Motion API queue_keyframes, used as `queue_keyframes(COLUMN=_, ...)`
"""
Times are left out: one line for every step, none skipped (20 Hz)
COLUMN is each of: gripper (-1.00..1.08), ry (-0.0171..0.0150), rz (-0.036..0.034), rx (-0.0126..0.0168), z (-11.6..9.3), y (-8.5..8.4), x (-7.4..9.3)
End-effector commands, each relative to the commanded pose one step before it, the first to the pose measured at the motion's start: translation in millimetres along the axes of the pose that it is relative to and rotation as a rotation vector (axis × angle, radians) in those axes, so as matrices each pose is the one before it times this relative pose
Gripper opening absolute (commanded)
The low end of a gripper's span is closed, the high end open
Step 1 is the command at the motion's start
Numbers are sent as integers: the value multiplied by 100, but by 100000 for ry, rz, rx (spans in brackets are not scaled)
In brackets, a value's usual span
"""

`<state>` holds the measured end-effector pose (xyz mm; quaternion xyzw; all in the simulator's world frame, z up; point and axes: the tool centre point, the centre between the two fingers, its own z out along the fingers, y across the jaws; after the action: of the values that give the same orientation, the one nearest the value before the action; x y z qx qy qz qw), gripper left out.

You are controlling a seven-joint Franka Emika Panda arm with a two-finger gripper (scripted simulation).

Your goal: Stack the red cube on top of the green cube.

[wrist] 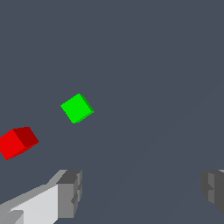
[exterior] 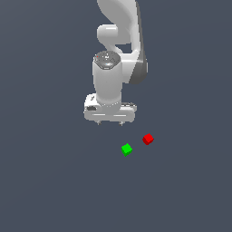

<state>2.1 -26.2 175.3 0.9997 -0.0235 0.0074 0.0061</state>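
- Nothing of the stack is built: the red cube and the green cube both lie on the grey tabletop, apart from each other with bare surface between them.
- In the exterior view they sit a little below and right of the frame's centre, the red one up and to the right of the green one.
- The gripper hangs just above centre of that frame, up and to the left of both cubes, touching neither. It holds nothing.
- As I judge it, the whole job is left: reach the red cube, grip it, lift it, set it on the green one.
- The wrist view settles the gripper's state: its fingers stand wide apart at the lower corners with only tabletop between them. The exterior view shows just two small tips under the hand.
- The wrist view also shows the cubes larger, each turned at an angle.
- Only the exterior view shows the white arm reaching down from the top edge.
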Motion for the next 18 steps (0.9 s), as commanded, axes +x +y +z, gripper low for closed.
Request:
queue_keyframes(gripper=100, ry=0, rz=0, rx=0, z=0, y=1, x=0)
queue_keyframes(gripper=100, ry=-2, rz=-138, rx=5, z=23, y=-48, x=12)
queue_keyframes(gripper=100, ry=-7, rz=-390, rx=17, z=70, y=-129, x=35)
queue_keyframes(gripper=100, ry=-11, rz=-654, rx=29, z=116, y=-218, x=58)
queue_keyframes(gripper=100, ry=-16, rz=-925, rx=41, z=164, y=-310, x=81)
queue_keyframes(gripper=100, ry=-21, rz=-1197, rx=52, z=212, y=-400, x=104)
queue_keyframes(gripper=100, ry=-25, rz=-1475, rx=63, z=261, y=-493, x=127)
queue_keyframes(gripper=100, ry=-30, rz=-1763, rx=74, z=311, y=-590, x=151)
queue_keyframes(gripper=100, ry=-35, rz=-2058, rx=85, z=363, y=-688, x=175)
queue_keyframes(gripper=100, ry=-40, rz=-2369, rx=95, z=417, y=-792, x=199)
queue_keyframes(gripper=100, ry=-46, rz=-2692, rx=105, z=473, y=-900, x=225)
queue_keyframes(gripper=100, ry=-52, rz=-3034, rx=115, z=532, y=-1015, x=251)
queue_keyframes(gripper=100, ry=-58, rz=-3397, rx=124, z=594, y=-1136, x=278)
queue_keyframes(gripper=100, ry=-66, rz=-3789, rx=131, z=661, y=-1267, x=306)
queue_keyframes(gripper=100, ry=-74, rz=-4166, rx=135, z=725, y=-1392, x=331)
queue_keyframes(gripper=100, ry=-75, rz=-4109, rx=124, z=714, y=-1372, x=324)
queue_keyframes(gripper=100, ry=-73, rz=-3902, rx=111, z=676, y=-1301, x=307)
queue_keyframes(gripper=100, ry=-70, rz=-3672, rx=100, z=635, y=-1223, x=289)
